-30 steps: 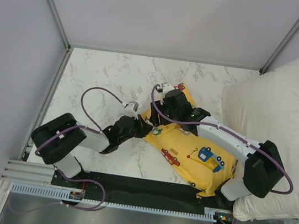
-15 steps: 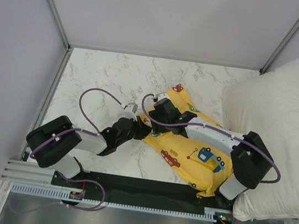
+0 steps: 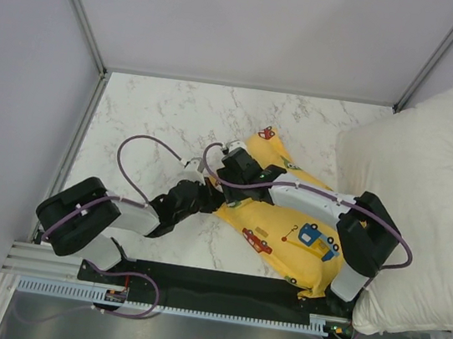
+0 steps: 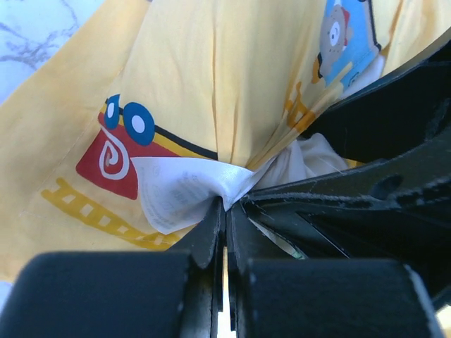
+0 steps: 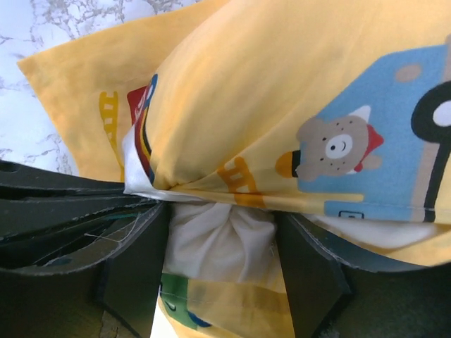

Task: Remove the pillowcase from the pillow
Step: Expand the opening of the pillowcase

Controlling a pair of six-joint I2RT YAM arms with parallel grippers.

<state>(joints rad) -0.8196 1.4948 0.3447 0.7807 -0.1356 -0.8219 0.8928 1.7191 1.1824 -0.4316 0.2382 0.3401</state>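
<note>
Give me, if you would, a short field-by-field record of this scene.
pillowcase: yellow, vehicle print, lying on the marble table
pillow: mostly inside the case; a pale bunch shows at its opening
left gripper: shut on the pillowcase at its white label
right gripper: jaws wide, either side of the pillow bunch; grip unclear
beside: large white pillow, at the table's right

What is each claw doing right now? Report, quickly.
Left claw: closed, pinching the pillowcase.
Right claw: part open around the bunched pillow.
</note>
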